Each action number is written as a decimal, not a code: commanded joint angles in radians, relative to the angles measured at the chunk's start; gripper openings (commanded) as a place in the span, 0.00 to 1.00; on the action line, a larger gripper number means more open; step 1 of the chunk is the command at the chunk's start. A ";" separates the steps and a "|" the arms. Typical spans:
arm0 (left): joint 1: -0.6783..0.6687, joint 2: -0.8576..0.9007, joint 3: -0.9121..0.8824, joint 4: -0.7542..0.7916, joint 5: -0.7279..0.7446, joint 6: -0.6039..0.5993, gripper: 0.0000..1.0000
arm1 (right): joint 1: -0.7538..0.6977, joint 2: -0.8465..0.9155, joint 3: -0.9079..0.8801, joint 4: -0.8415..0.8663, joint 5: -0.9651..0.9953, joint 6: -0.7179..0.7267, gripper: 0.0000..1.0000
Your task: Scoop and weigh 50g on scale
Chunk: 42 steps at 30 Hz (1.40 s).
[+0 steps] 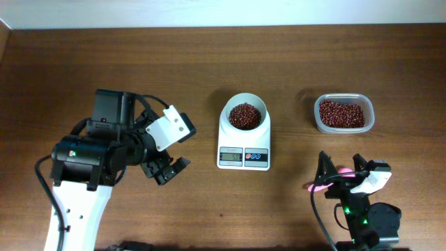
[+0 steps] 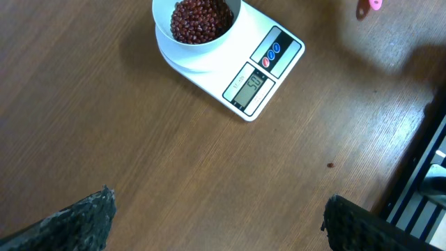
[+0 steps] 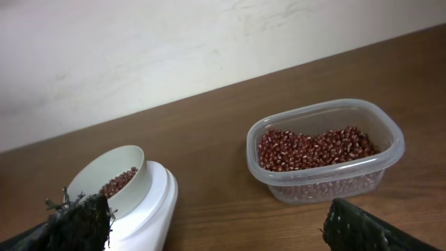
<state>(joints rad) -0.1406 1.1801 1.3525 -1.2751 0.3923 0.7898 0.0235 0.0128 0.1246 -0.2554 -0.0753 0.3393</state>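
Observation:
The white scale (image 1: 243, 142) stands at the table's centre, its round bowl holding a heap of dark red-brown beans (image 1: 244, 116). From the left wrist, the scale (image 2: 259, 78) is seen at the top with beans (image 2: 201, 17) in the bowl, and the display reads 50. My left gripper (image 1: 171, 169) hovers open to the scale's left, nothing between its fingers (image 2: 78, 222). My right gripper (image 1: 341, 166) is open near the front right, and its wrist view shows the scale (image 3: 150, 206) and beans (image 3: 117, 183) at lower left.
A clear plastic tub (image 1: 343, 113) of more beans stands right of the scale, also in the right wrist view as the tub (image 3: 324, 150). A pink measuring spoon (image 1: 317, 186) lies on the table under the right gripper. One stray bean (image 2: 330, 165) lies on the wood.

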 commanded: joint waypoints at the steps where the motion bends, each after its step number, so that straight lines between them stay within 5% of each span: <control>1: 0.006 -0.001 0.010 -0.001 0.002 0.012 0.99 | 0.009 -0.010 -0.011 0.006 0.010 -0.079 0.99; 9: 0.006 -0.001 0.010 -0.001 0.002 0.012 0.99 | 0.009 -0.010 -0.119 0.182 0.028 -0.078 0.99; 42: 0.006 -0.001 0.010 -0.001 0.002 0.012 0.99 | 0.017 -0.010 -0.119 0.177 0.035 -0.198 0.99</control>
<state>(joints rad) -0.1406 1.1801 1.3525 -1.2751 0.3923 0.7895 0.0280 0.0128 0.0154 -0.0769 -0.0448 0.1528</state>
